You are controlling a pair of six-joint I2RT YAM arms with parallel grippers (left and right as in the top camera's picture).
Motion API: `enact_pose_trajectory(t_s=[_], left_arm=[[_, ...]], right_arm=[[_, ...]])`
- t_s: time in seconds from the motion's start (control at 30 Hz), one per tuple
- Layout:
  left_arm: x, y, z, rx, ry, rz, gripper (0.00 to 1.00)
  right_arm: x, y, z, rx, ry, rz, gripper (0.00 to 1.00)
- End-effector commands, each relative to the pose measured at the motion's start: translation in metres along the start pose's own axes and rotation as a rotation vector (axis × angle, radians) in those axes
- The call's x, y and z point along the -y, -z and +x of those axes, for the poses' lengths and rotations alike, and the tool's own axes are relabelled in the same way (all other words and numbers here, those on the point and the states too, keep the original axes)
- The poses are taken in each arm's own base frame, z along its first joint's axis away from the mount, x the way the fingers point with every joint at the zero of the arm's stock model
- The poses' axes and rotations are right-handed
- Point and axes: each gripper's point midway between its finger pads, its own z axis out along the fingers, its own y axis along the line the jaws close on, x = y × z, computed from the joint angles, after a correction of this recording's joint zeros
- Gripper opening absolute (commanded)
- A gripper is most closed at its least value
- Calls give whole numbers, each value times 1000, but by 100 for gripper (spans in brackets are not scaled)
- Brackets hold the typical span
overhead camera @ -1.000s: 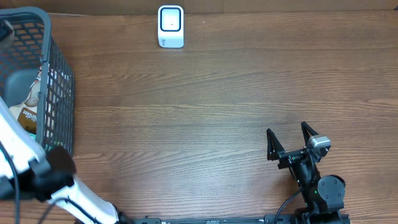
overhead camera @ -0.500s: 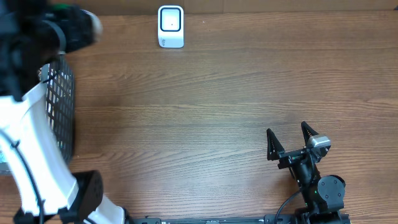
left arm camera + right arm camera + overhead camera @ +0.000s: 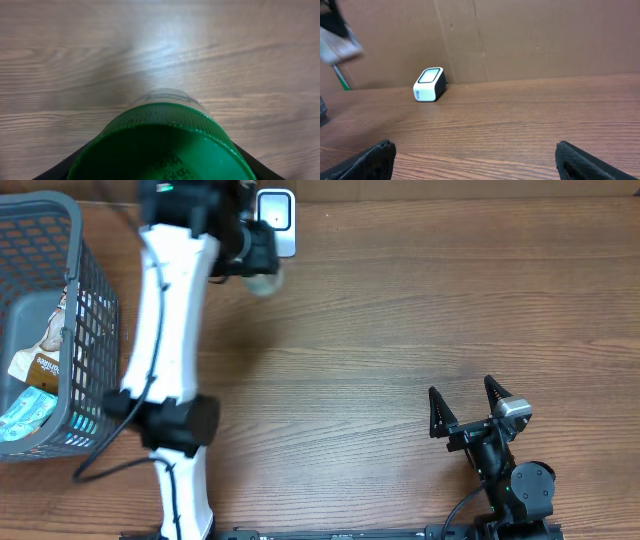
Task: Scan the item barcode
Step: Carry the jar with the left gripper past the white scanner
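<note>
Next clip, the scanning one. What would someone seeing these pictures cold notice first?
The white left arm stretches up the table. Its left gripper holds a green-capped container close to the white scanner at the far edge, and the cap fills the left wrist view. Next come the grey basket of packets at the left edge and the right gripper, open and empty at the front right.

**Camera setup check**

Overhead: fixed, looks straight down on the table [image 3: 400,330], wide and far. Left wrist: I see it pointing down at the tabletop, very close, with the green-lidded container [image 3: 160,150] filling the lower frame. Right wrist: low near the surface, facing across to the cardboard wall [image 3: 545,35]. The scanner [image 3: 275,220] shows in both overhead and right wrist.
</note>
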Motion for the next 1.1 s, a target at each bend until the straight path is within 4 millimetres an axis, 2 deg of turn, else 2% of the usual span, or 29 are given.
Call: enact_pose_trajectory(t_s=[0.0, 0.23, 0.5, 0.77, 1.07], left_arm=[[19, -33, 4, -62, -42, -4, 35], [49, -106, 15, -162, -119, -44, 34], [83, -167, 28, -189, -223, -100, 34], [113, -197, 35, -165, -279, -94, 35], [117, -218, 30, -137, -260, -98, 35]], right_arm=[[1, 0, 1, 6, 0, 5, 100], [1, 0, 1, 6, 0, 5, 100], [1, 0, 1, 6, 0, 5, 100], [1, 0, 1, 6, 0, 5, 100], [1, 0, 1, 6, 0, 5, 100]])
